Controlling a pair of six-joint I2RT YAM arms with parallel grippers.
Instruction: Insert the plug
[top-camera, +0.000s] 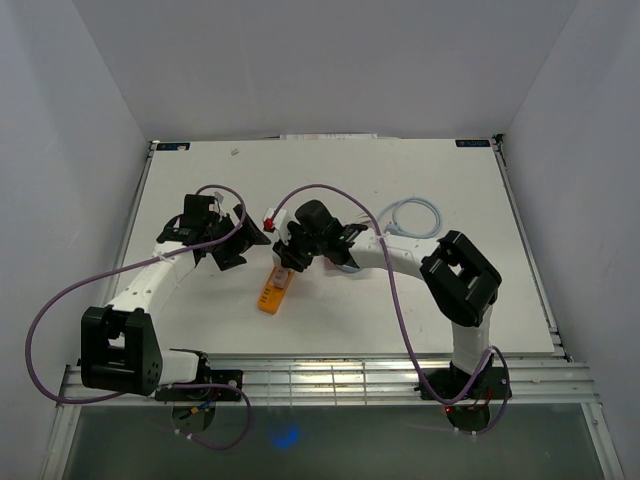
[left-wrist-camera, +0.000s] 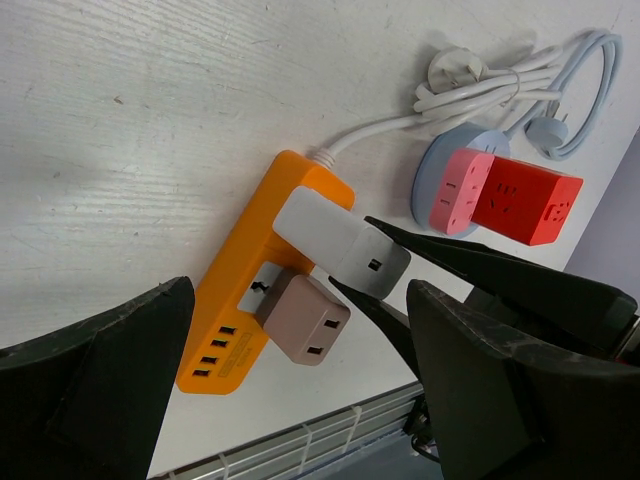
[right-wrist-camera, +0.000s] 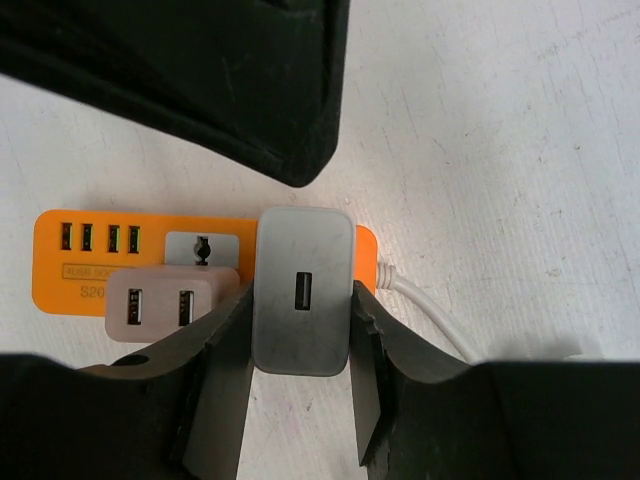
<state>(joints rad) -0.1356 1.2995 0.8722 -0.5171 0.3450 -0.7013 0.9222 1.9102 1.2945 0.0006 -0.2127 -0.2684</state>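
Top camera: fixed above and behind me, facing down and forward, far off; the whole surface (top-camera: 200, 170) is in frame. Left wrist camera: looks out between my left fingers (left-wrist-camera: 100, 385), slanting across the surface, its near edge low in frame, close on the strip (left-wrist-camera: 230, 300). Right wrist camera: looks past my right fingers (right-wrist-camera: 215, 385), nearly straight down, closest of all. All three views share the strip; both wrist views share the charger (left-wrist-camera: 340, 240) on it.
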